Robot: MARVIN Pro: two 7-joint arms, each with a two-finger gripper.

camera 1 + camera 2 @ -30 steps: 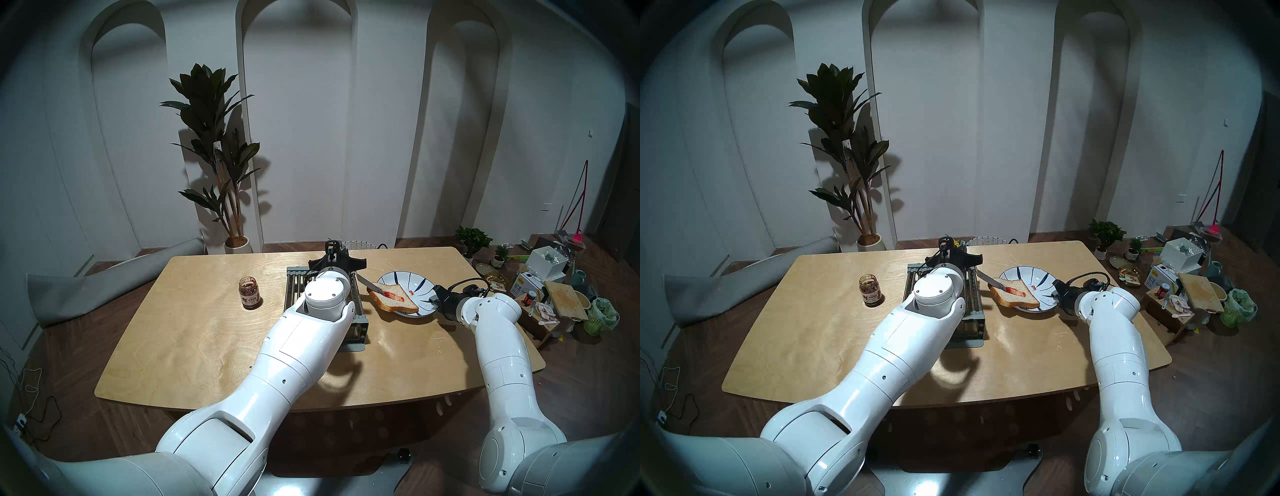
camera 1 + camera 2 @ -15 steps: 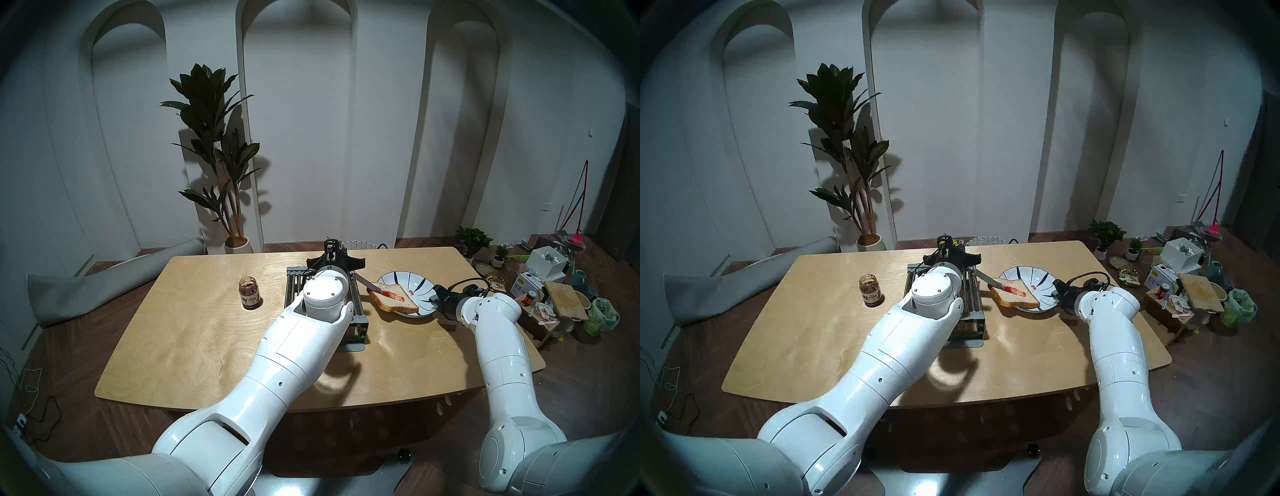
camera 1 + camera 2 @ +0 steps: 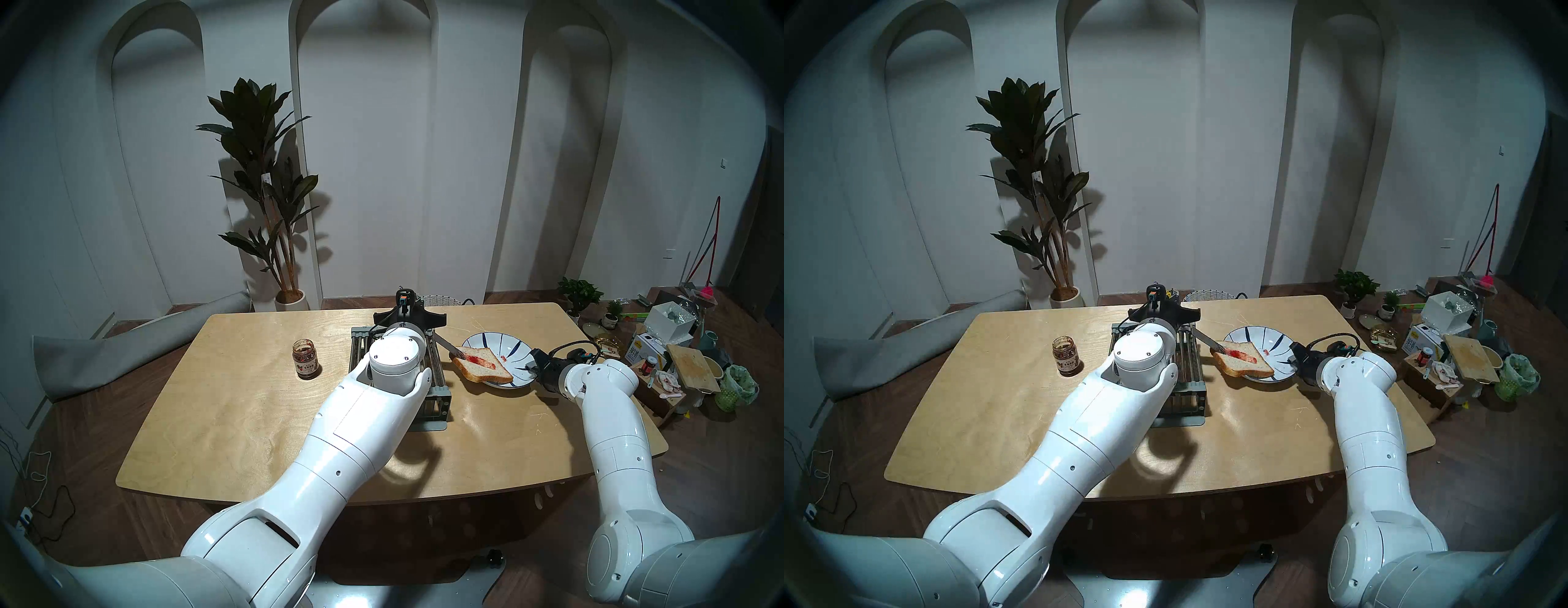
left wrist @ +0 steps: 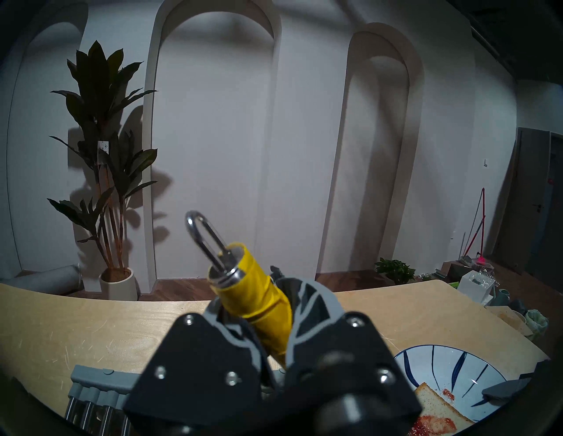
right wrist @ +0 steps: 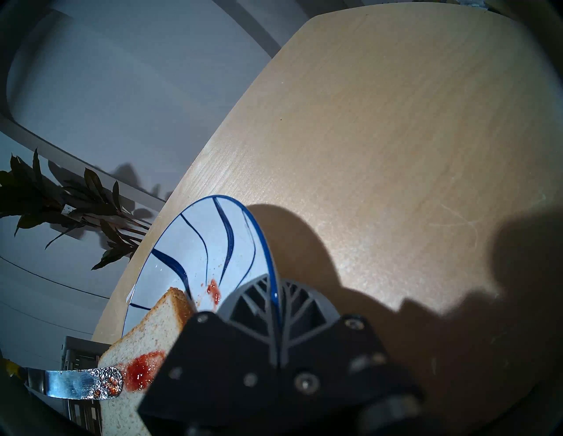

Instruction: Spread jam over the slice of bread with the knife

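My left gripper (image 4: 274, 307) is shut on the knife's yellow handle (image 4: 256, 298), held above the grey rack. The knife blade (image 3: 447, 346) slants down to the right, and its jam-smeared tip (image 5: 106, 383) rests on the far left corner of the slice of bread (image 3: 483, 367). A red jam smear (image 3: 481, 361) lies across the bread, which overhangs the left rim of the blue-striped plate (image 3: 507, 342). My right gripper (image 5: 274, 292) is shut on the plate's right rim. The open jam jar (image 3: 305, 358) stands to the left of the rack.
The grey rack (image 3: 441, 397) stands mid-table under my left wrist. A small jam blot (image 5: 213, 290) sits on the plate beside the bread. Boxes, a cutting board and pots crowd the floor (image 3: 679, 361) to the right of the table.
My left forearm and wrist have drifted slightly left and away, while the knife tip has stayed on the bread's far corner. The right arm and plate have not moved.
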